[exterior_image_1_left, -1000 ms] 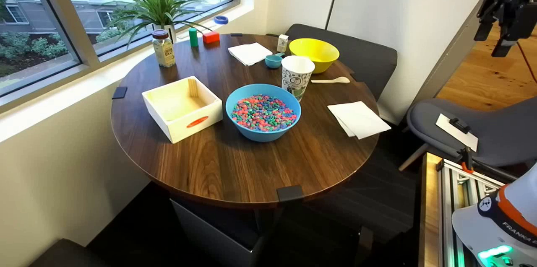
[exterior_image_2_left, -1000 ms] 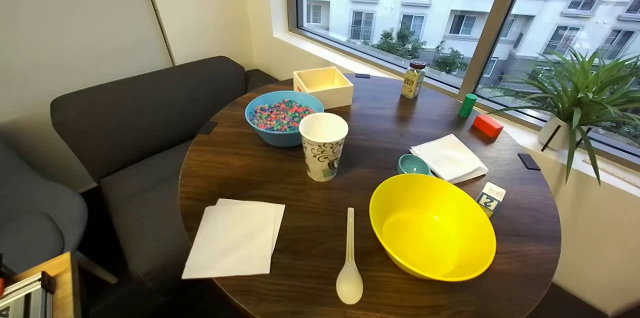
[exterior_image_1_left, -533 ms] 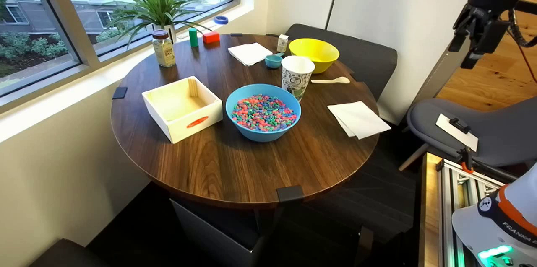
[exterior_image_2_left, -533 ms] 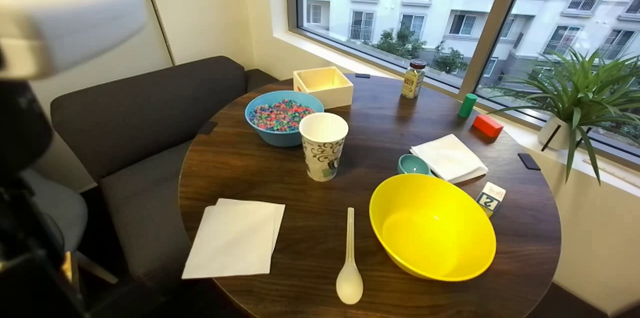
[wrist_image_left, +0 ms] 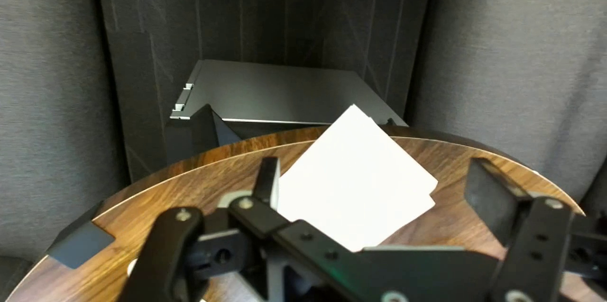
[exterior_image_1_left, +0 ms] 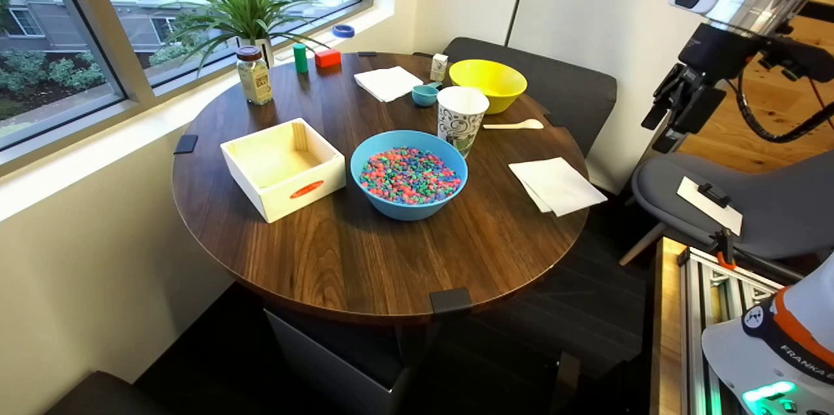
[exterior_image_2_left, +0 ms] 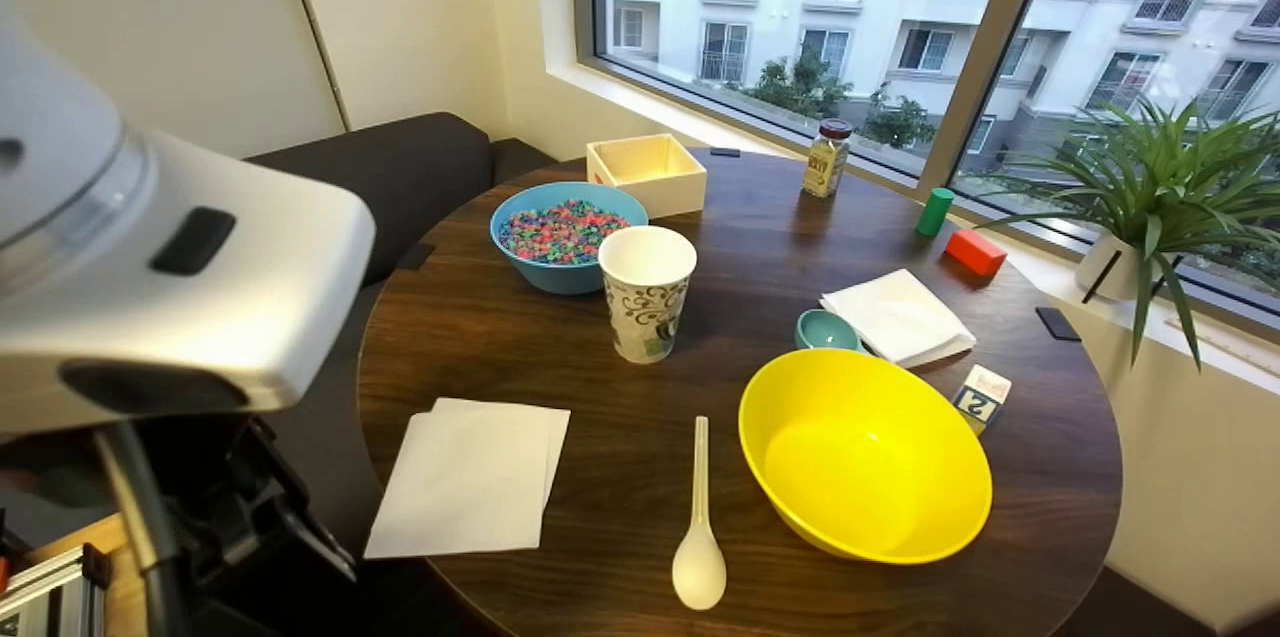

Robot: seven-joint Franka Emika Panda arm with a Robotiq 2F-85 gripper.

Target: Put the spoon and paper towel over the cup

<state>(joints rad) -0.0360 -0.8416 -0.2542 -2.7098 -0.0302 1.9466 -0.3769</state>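
The pale spoon (exterior_image_1_left: 521,124) lies flat on the dark round table in both exterior views (exterior_image_2_left: 699,562), between the cup and the yellow bowl. The white patterned paper cup (exterior_image_1_left: 459,120) stands upright, mouth up, beside the blue bowl; an exterior view shows it well (exterior_image_2_left: 645,317). The white paper towel (exterior_image_1_left: 560,186) (exterior_image_2_left: 465,482), seemingly two sheets, lies flat with a corner over the table edge nearest the arm. My gripper (exterior_image_1_left: 658,133) is open and empty, in the air off the table. In the wrist view its fingers (wrist_image_left: 374,169) are wide apart, with the towel (wrist_image_left: 353,193) below between them.
A yellow bowl (exterior_image_2_left: 865,477), teal scoop (exterior_image_2_left: 826,330), number block (exterior_image_2_left: 983,395) and another napkin (exterior_image_2_left: 900,315) are near the spoon. A blue bowl of beads (exterior_image_1_left: 408,175) and wooden box (exterior_image_1_left: 282,167) stand beyond the cup. A jar (exterior_image_1_left: 255,76) stands near the window.
My gripper has come down and moved toward the table, leftward in an exterior view. The arm has entered an exterior view from its left side. The table objects have not moved.
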